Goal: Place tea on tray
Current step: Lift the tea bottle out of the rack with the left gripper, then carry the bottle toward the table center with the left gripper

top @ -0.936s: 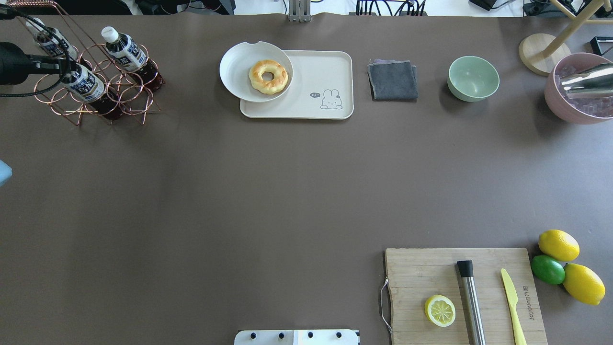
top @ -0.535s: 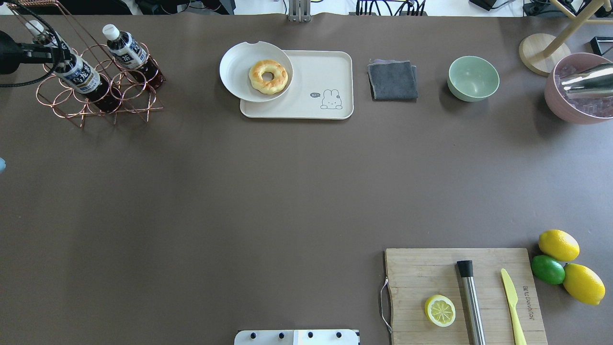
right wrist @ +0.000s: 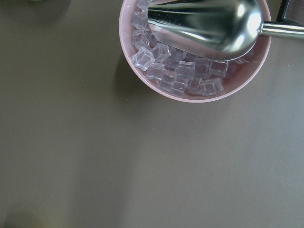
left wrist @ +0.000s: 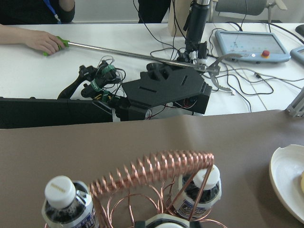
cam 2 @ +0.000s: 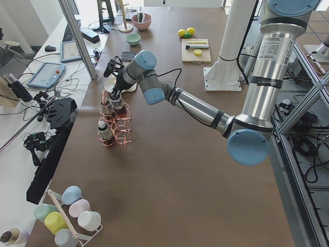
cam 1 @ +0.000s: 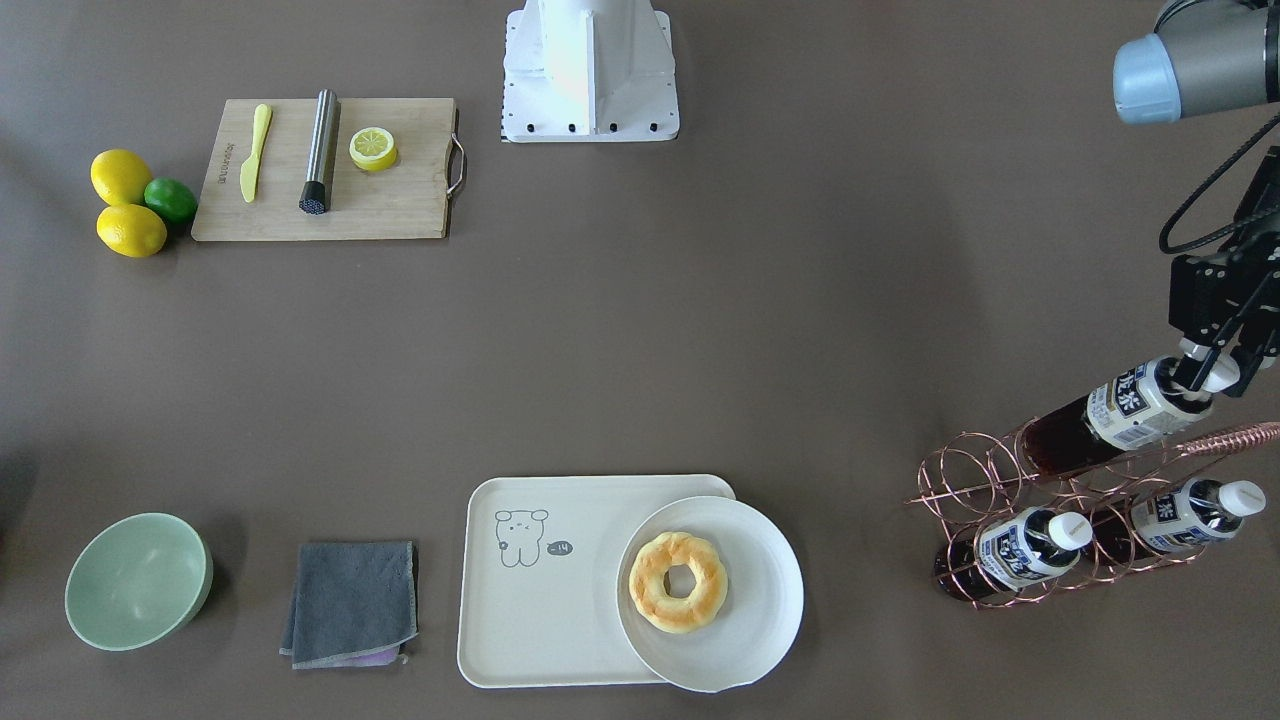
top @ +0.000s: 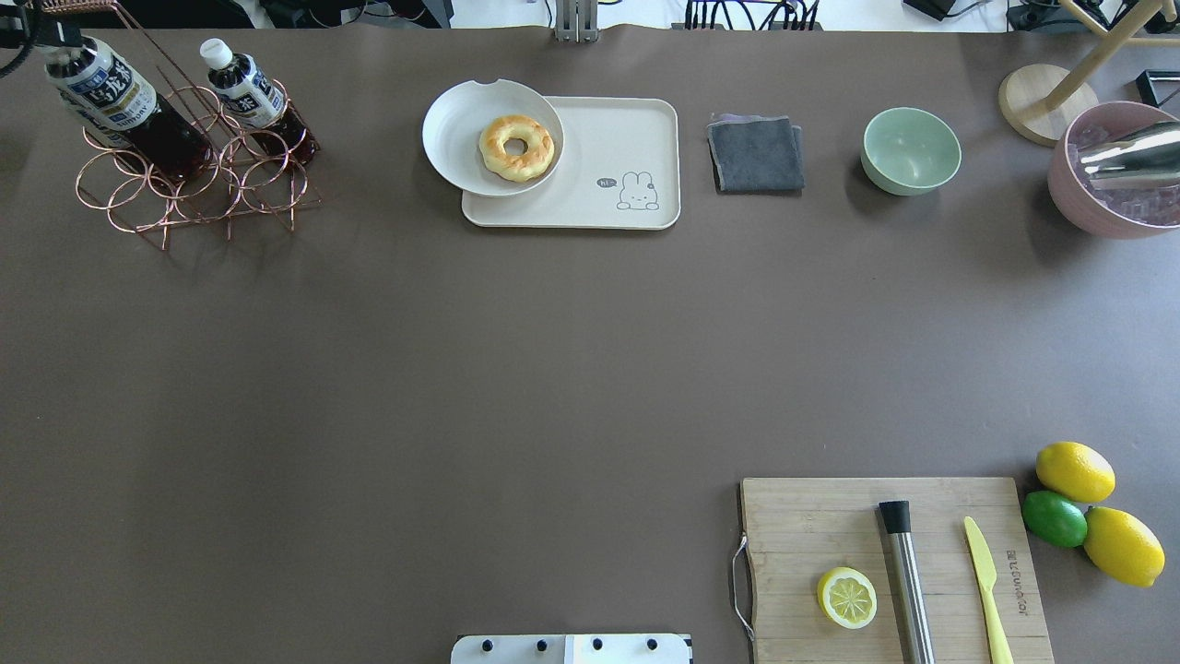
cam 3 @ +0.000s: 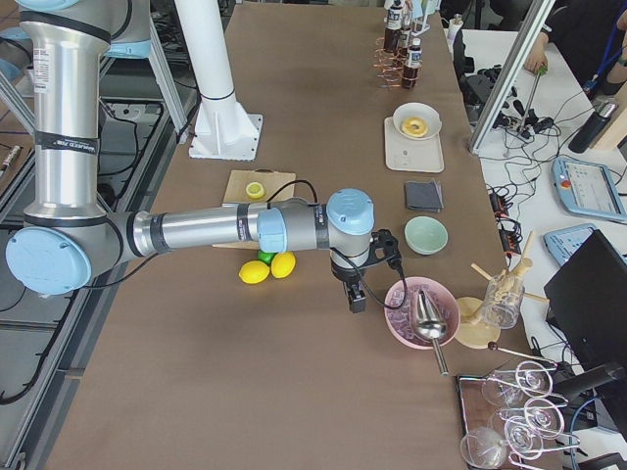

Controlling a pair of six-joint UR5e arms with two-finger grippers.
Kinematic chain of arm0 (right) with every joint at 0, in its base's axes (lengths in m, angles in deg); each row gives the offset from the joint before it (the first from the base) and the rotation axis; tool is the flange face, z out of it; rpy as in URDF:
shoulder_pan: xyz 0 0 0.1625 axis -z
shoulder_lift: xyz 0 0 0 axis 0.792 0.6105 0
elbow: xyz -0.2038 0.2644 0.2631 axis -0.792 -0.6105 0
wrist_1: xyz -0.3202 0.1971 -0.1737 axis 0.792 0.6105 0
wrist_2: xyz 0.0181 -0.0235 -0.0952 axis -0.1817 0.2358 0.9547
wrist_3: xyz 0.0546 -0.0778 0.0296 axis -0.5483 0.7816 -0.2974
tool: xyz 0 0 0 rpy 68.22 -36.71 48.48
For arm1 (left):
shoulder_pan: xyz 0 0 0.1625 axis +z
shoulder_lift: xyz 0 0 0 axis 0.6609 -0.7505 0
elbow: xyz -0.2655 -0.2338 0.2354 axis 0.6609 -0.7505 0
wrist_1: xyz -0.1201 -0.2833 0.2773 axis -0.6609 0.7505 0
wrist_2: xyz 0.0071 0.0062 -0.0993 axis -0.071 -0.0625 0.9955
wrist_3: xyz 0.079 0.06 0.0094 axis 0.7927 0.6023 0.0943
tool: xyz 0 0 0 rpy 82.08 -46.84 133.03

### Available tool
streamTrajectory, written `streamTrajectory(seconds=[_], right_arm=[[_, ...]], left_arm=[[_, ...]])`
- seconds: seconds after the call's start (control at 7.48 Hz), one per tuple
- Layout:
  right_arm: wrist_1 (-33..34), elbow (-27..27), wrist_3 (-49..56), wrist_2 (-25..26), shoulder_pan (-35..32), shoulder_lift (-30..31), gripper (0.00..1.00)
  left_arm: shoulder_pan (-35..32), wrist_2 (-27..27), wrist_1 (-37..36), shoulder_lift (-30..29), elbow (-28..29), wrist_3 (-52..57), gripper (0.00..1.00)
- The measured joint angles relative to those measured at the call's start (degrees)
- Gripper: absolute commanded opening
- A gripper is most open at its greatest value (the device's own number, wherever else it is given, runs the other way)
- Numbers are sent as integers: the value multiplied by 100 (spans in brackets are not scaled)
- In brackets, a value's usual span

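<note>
My left gripper (cam 1: 1212,374) is shut on the white cap of a tea bottle (cam 1: 1135,408) and holds it tilted, its base still among the rings of a copper wire rack (cam 1: 975,478). In the overhead view this bottle (top: 115,97) leans toward the far left corner. Two identical bottles lie in the rack (cam 1: 1030,548) (cam 1: 1190,512). The cream tray (top: 627,129) with the line-drawn animal sits at the far centre, to the right of the rack. My right gripper (cam 3: 354,297) hangs beside a pink bowl of ice; I cannot tell whether it is open or shut.
A white plate (top: 452,129) with a donut (top: 516,148) overlaps the tray's left part. Beyond it are a grey cloth (top: 756,155), a green bowl (top: 911,150) and the pink ice bowl (top: 1074,207) with a metal scoop. A cutting board (top: 811,526) and citrus fruit (top: 1074,472) lie near right.
My left gripper has pulled the held bottle up and toward the far left, out of its ring. The rack has shifted slightly. The right arm has not moved.
</note>
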Motion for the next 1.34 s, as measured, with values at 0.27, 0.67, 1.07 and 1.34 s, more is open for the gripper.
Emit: streamTrajectory(seconds=[0.27,0.67,1.07,1.34], right_arm=[[0,2,0,0,2,6,100],[-1,17,0,0,1,6,100],[0,24,-6,-15,0,15,100],[0,9,-5,-21,2,-5,100]], left_arm=[[-183,250,-478,-21,-517,175,0],[185,84,-1551,-167,-1383,505,0],[1728,-1144,-2441,-1050,-1498,172,0],[3033,-2168,-2717,-1746,-1201,-337,0]])
